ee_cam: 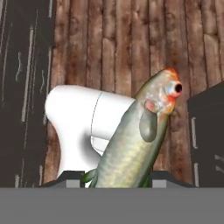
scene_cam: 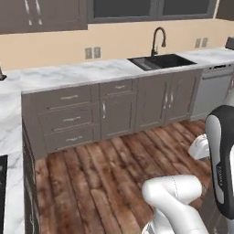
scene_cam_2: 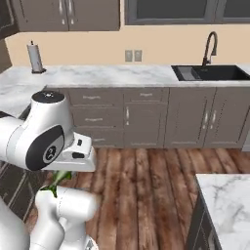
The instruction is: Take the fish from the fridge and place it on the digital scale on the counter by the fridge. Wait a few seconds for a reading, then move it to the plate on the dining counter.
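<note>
One thing hangs on a thin hold: the gripper (ee_cam: 116, 183) at the bottom centre of the hand view is clamped on the tail end of the fish (ee_cam: 139, 140), whose body slants up toward the right of that frame, head and red-rimmed eye at the top, over the wooden floor (ee_cam: 131, 43). Most of the fish juts past the finger tips (ee_cam: 72, 180), so I judge a sharp swing or a jolt from the base could pivot it or shake it loose, dropping it to the floor. Neither scale nor plate is visible, so the carry may be long.
</note>
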